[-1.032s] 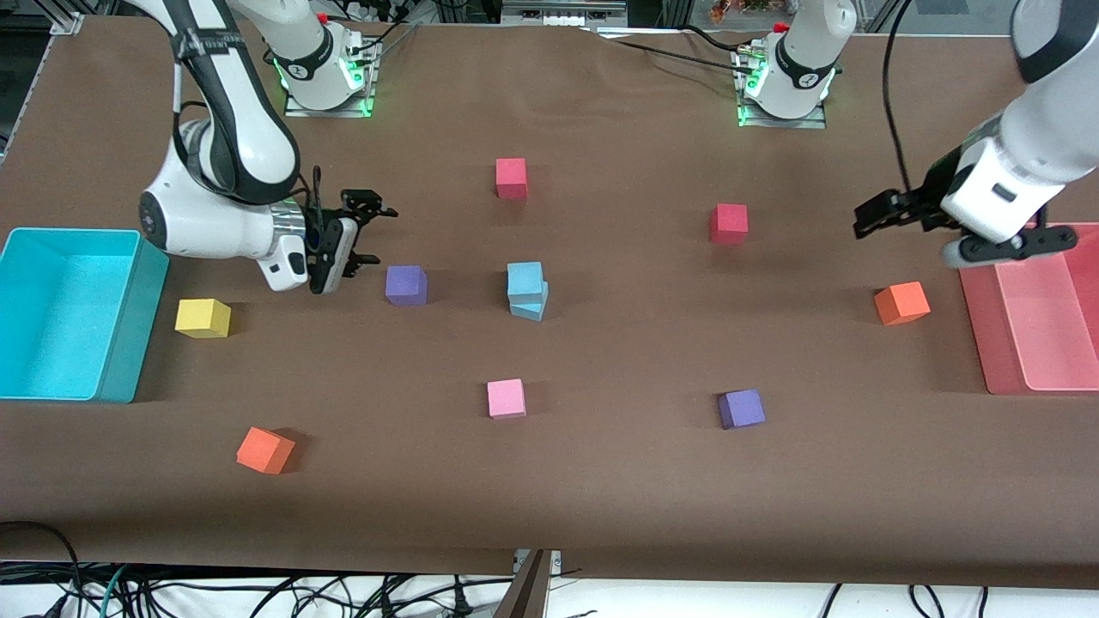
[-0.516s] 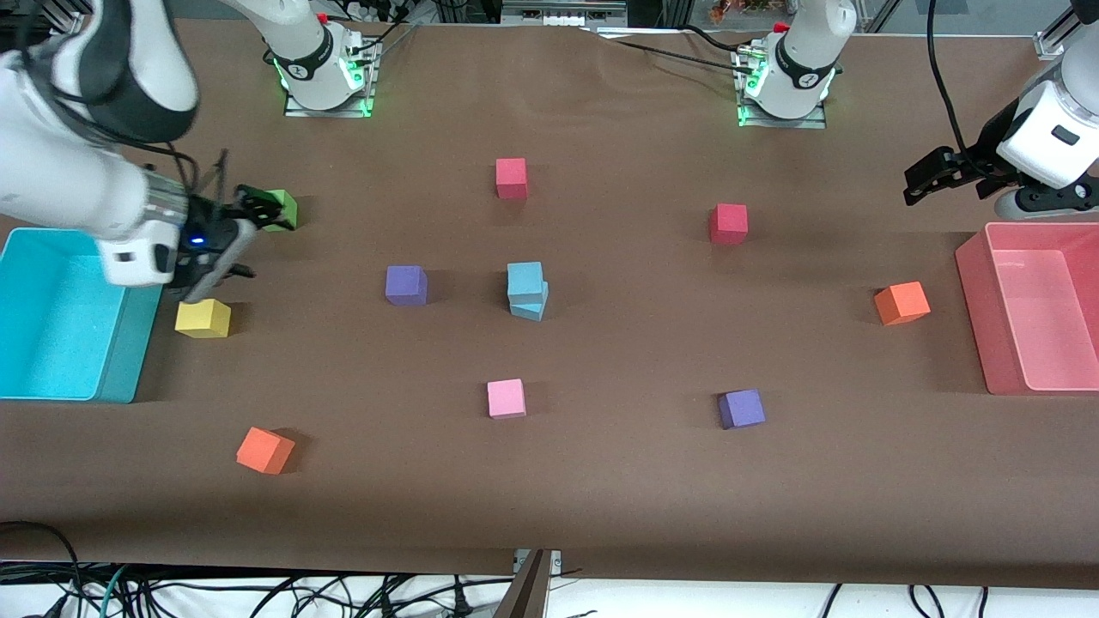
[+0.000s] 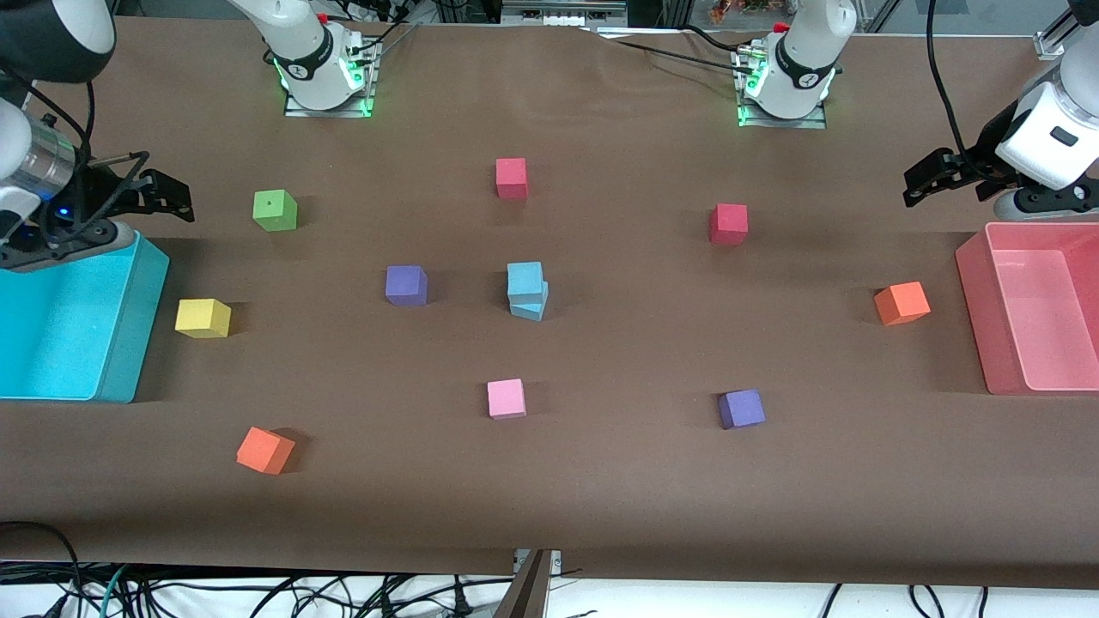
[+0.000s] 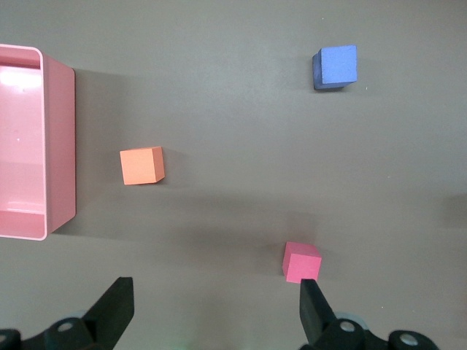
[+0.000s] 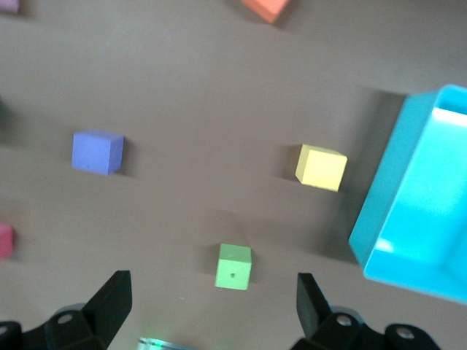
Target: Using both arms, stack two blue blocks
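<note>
The two blue blocks stand stacked mid-table: the upper one (image 3: 525,278) rests on the lower one (image 3: 531,308), turned a little against it. Neither shows in the wrist views. My right gripper (image 3: 171,196) is open and empty, up over the table by the cyan bin's edge; in the right wrist view (image 5: 211,308) its jaws stand wide apart above a green cube. My left gripper (image 3: 924,178) is open and empty, up beside the pink bin; the left wrist view (image 4: 214,313) shows its jaws wide apart.
A cyan bin (image 3: 129,343) stands at the right arm's end, a pink bin (image 3: 974,300) at the left arm's end. Scattered cubes: green (image 3: 275,210), yellow (image 3: 203,318), two purple (image 3: 405,285) (image 3: 741,408), two orange (image 3: 265,450) (image 3: 901,303), two red (image 3: 511,178) (image 3: 728,223), pink (image 3: 506,398).
My right arm has drawn back from beside the purple cube toward the cyan bin, uncovering the green cube. My left arm lifted away earlier and now holds still. The stack is unmoved.
</note>
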`<state>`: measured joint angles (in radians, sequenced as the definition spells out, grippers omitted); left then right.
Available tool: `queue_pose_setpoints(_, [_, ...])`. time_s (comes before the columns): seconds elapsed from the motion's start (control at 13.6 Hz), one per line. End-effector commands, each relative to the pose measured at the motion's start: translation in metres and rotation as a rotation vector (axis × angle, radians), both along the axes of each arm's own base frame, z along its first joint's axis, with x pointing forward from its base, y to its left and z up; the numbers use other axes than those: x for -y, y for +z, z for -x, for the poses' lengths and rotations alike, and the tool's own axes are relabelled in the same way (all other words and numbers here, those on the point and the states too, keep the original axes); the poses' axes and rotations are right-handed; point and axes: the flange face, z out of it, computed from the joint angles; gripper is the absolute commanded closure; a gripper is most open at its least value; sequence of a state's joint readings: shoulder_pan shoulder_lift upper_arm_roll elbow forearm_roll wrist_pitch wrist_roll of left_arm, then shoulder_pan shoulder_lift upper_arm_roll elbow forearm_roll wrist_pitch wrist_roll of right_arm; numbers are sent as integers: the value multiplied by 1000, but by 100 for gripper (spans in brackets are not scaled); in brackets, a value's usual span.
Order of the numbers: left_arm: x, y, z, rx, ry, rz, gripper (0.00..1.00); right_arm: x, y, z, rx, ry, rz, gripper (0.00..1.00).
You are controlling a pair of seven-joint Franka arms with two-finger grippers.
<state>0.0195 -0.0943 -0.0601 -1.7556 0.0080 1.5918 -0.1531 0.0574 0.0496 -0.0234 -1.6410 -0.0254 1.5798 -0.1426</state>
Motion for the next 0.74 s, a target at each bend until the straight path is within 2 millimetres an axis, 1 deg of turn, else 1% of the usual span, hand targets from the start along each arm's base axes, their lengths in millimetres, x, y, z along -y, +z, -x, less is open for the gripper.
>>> queue_pose_setpoints(0.0, [-4,-5,5,7,-20,-23,0,8,14,8,33,-188,20,0])
queue_pose_setpoints(0.15, [-4,1,4,17,-20,-21,0,4,7,8,18,-346,-20,0])
queue_pose_setpoints(0.22, [-4,3,4,22,-20,-21,0,4,10,9,23,-370,-24,0])
queue_pose_setpoints(0.29, [-4,3,4,22,-20,-23,0,4,10,9,23,-376,-25,0])
queue_pose_setpoints(0.37, [-4,1,4,19,-20,-23,0,11,10,9,26,-383,-28,0])
queue_pose_setpoints(0.44, [-4,3,4,22,-20,-21,0,14,12,8,32,-391,-33,0])
queue_pose_setpoints(0.66, [-4,2,4,25,-20,-23,0,15,13,8,37,-381,-37,0])
